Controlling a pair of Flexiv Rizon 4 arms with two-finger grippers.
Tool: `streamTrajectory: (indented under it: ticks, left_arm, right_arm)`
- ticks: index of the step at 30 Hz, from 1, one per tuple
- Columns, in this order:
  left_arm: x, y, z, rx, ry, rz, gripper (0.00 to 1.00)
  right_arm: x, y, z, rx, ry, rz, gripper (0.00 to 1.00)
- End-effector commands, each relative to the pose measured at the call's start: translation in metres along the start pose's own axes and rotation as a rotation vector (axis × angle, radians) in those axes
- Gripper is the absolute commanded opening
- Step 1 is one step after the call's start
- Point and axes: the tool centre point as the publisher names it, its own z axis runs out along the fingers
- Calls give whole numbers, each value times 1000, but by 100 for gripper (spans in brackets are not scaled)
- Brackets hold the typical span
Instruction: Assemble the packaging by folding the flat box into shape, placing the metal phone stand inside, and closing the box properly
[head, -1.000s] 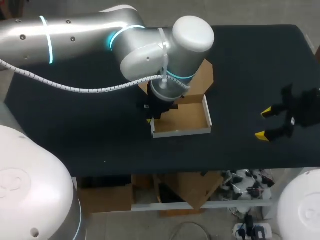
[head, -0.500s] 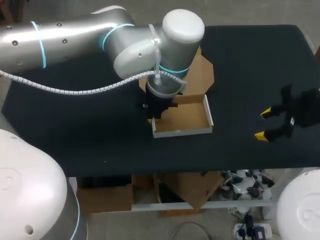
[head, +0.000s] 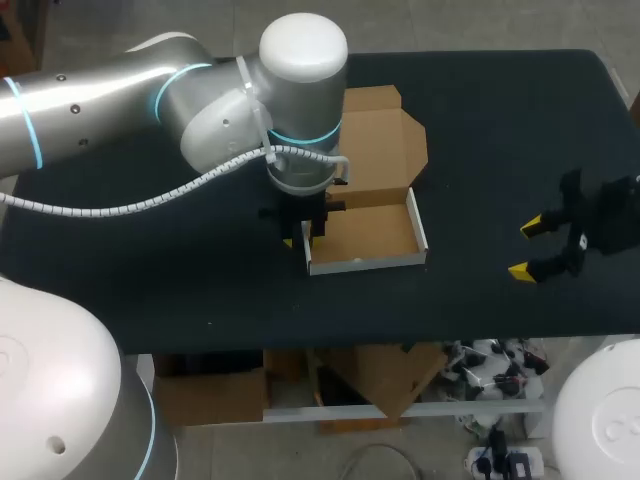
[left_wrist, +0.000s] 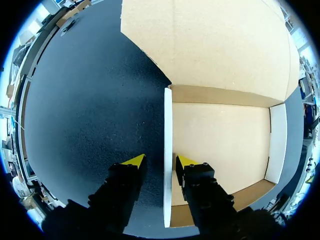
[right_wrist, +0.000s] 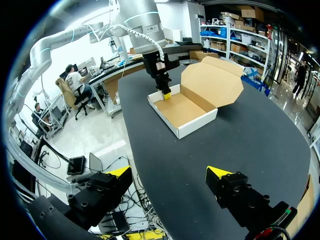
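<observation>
While lid (head: 372, 145) lies open, white-walled box (head: 368, 236)

**Box folded into a tray, lid open**

The cardboard box (head: 365, 235) sits near the middle of the dark counter (head: 500, 120). It is already folded into a shallow tray, brown inside and white on the outer side of its walls (head: 362, 264). The walls stand upright. The lid (head: 380, 140) is open. It is joined to the far wall and tilts up and back, its brown inner face showing, its outer corners cut off.
</observation>
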Motion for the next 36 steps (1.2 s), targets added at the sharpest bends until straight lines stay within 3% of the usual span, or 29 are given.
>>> streamTrajectory:
  ticks: [1, 7, 12, 20, 26, 36]
  left_arm:
    - [-4, 6, -4, 15, 45, 2, 44]
    - [-4, 10, -11, 14, 107, 23, 48]
    - [-4, 15, -23, 13, 183, 54, 73]
    - [-8, 26, -49, 27, 336, 148, 100]
    - [-18, 41, -76, 69, 481, 266, 100]
    - [-44, 71, -116, 139, 650, 480, 100]
  right_arm:
    - [0, -1, 0, -2, -2, 0, 100]
    - [0, -2, 1, -2, 0, 3, 100]
    - [-1, -2, 1, -4, 0, 5, 100]
    - [-4, -2, -2, -9, -3, 16, 100]
    - [-6, -2, -4, -18, -5, 22, 100]
    - [-9, -2, -8, -30, -12, 36, 100]
